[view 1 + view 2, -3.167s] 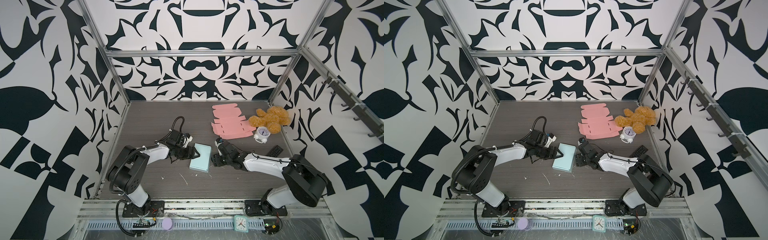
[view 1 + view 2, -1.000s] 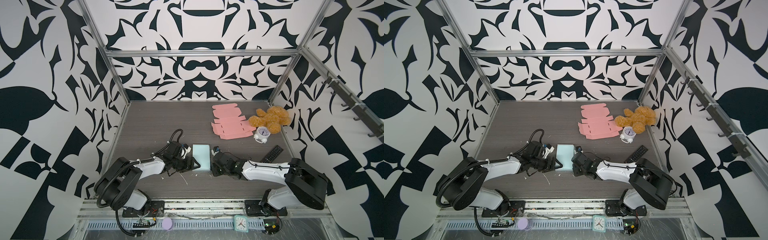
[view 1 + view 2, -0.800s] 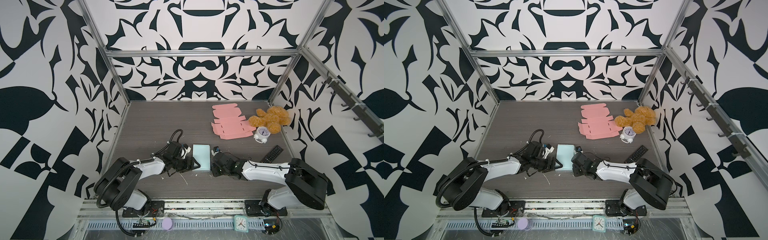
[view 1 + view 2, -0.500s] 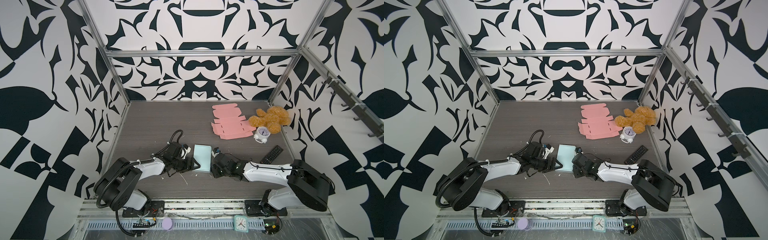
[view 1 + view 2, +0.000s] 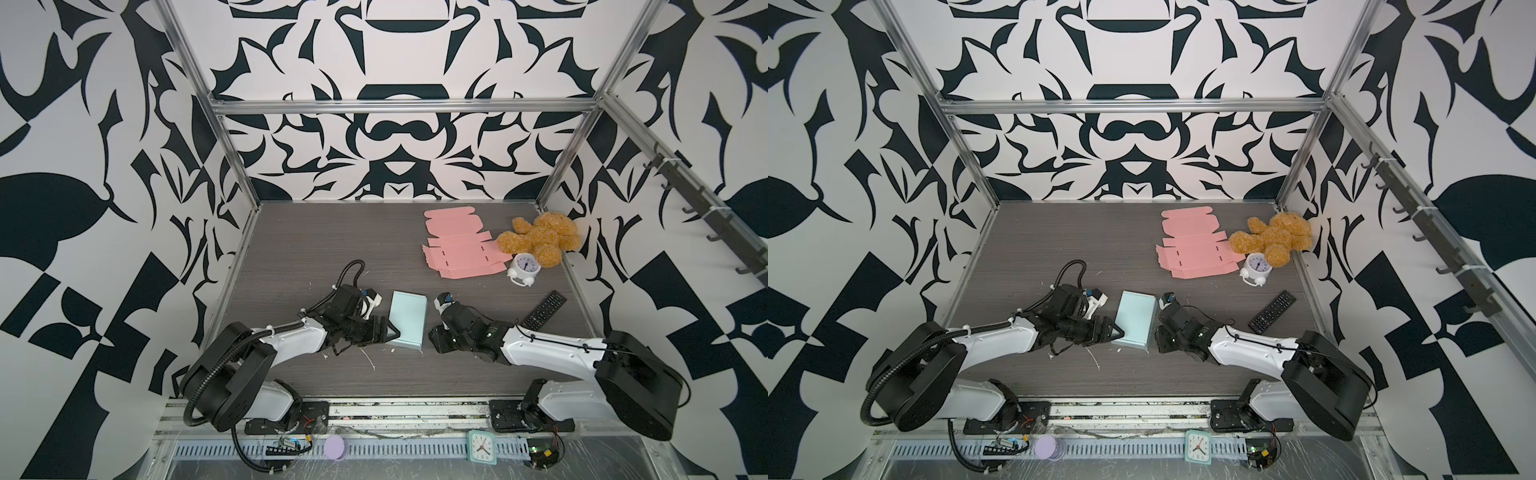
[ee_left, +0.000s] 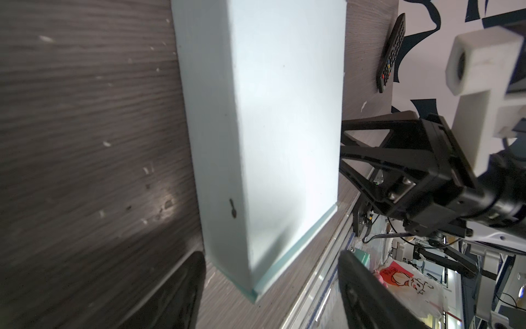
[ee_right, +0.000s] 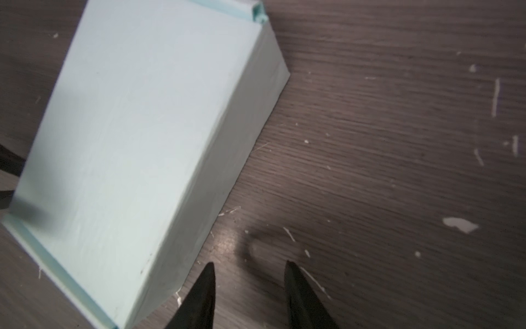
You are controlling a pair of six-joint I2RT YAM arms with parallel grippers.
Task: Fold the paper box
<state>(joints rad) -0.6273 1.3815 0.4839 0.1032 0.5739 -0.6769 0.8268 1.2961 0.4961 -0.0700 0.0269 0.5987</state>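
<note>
A dark wood-grain table (image 5: 316, 249) is seen in both top views, and on its near middle a closed pale blue paper box (image 5: 408, 318) is laid flat between the 2 arms. The left gripper (image 6: 271, 256) is seen spread wide, with the box's near left corner framed between its 2 fingers, though contact cannot be told. The right gripper (image 7: 247, 267) is seen partly parted and empty, just beside the box's right wall.
</note>
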